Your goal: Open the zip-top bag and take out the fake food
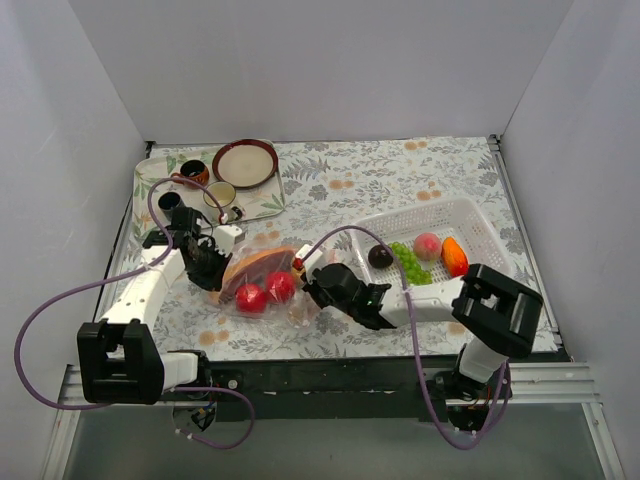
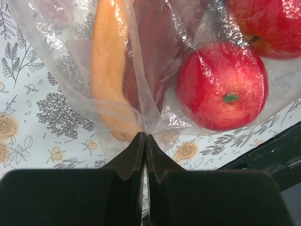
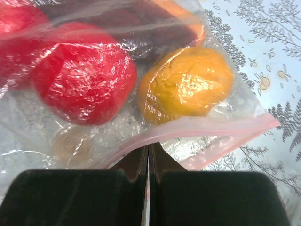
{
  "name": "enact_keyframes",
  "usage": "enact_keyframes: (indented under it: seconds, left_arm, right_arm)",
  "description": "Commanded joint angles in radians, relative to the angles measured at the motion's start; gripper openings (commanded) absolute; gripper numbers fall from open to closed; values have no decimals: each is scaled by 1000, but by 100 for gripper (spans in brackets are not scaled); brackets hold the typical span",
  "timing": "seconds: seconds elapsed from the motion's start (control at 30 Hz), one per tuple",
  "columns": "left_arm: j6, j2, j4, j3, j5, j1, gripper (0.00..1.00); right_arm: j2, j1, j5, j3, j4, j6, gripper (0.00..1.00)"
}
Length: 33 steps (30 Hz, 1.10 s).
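The clear zip-top bag lies on the floral cloth between my two grippers. It holds two red apples, an orange fruit and a brown-maroon long piece. My left gripper is shut on a fold of the bag's plastic at its closed end. My right gripper is shut and empty at the pink zip strip. The white mesh basket holds a dark purple ball, green grapes, a peach and an orange piece.
A tray at the back left carries a brown-rimmed plate and cups. The table's front edge is near the bag. Purple cables loop over both arms.
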Motion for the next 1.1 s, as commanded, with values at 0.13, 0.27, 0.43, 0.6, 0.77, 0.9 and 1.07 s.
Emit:
enact_keyframes:
  seconds: [0.13,0.27,0.43,0.6,0.77,0.9,1.07]
  left_arm:
    - [6,5,65,-4,-21,-4,0]
    - [6,-9,39,76,-4,-5,0]
    - [-25,7,-105,356,96,-7,0]
    - [-52,37,-244,558,263,-7,0]
    - [-51,-13,-282,466,343,-10,0]
    - [-36,-32,-275,369,329,-12,0]
    - [-2,-35,-203,225,213,-12,0]
  right_arm:
    - [-155,2,18,-90,13,25,2]
    - [-89,2,35,-35,-39,28,18]
    - [-97,2,36,-61,-48,84,29]
    - [-137,1,59,-119,-51,113,36]
    - [-140,2,56,-130,-48,136,39]
    - [-134,2,64,-122,-39,145,40]
    - [-123,2,81,-106,-39,142,48]
